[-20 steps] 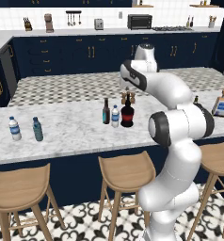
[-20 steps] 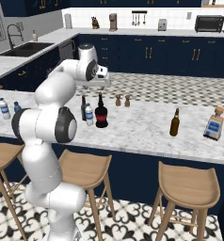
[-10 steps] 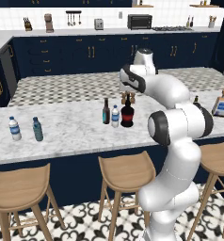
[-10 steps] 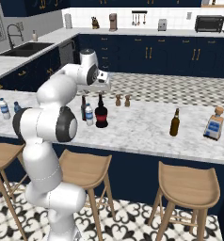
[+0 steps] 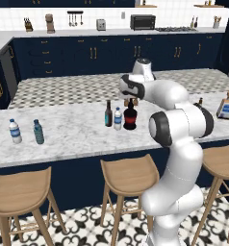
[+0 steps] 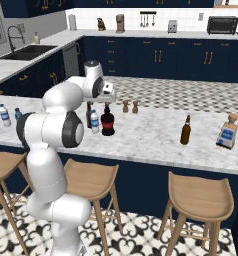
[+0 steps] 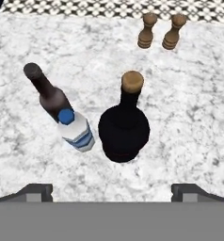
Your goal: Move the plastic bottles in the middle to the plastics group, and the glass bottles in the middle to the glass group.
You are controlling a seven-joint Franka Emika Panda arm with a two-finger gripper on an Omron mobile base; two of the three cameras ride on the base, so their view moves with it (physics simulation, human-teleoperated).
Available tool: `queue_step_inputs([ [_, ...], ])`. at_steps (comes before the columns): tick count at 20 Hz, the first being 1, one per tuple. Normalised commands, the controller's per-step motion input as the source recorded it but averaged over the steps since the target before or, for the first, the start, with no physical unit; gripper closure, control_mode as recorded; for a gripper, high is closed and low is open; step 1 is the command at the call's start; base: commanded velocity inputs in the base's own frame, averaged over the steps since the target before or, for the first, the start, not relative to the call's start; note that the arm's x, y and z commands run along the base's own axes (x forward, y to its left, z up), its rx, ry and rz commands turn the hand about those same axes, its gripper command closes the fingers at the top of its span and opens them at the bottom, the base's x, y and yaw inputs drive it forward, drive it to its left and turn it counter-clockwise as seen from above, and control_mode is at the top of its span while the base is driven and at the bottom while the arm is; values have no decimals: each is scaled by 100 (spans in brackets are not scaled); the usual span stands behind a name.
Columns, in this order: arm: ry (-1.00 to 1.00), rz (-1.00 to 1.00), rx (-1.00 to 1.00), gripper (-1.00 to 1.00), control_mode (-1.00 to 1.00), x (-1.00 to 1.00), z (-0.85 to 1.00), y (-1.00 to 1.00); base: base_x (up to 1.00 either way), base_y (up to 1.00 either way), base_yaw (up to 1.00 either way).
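I'm hovering my gripper [image 7: 112, 188], jaws spread wide and empty, above the fat black bottle [image 7: 124, 127] mid-counter, just beside the small water bottle [image 7: 76, 129]. I'd descend straight onto its neck, keeping clear of that neighbour.

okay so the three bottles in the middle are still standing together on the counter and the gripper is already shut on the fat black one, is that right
Not quite. The gripper is open and holds nothing; the hand view shows it above the fat black bottle, its fingertips wide apart. The rest holds: that bottle, the slim brown bottle and the small water bottle stand together on the counter.
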Motion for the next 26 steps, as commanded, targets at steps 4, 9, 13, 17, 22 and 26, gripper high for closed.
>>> queue_step_inputs([
  [4, -3, 0, 0, -100, -100, 15, -1, 3, 0, 0, 0],
  [9, -3, 0, 0, -100, -100, 12, -2, 0, 0, 0, 0],
  [13, 0, 0, 0, -100, -100, 4, -9, -3, 0, 0, 0],
  [17, 0, 0, 0, -100, -100, 8, -19, -13, 0, 0, 0],
  [22, 0, 0, 0, -100, -100, 14, -16, -7, 0, 0, 0],
  [26, 0, 0, 0, -100, -100, 27, -12, 0, 0, 0, 0],
])
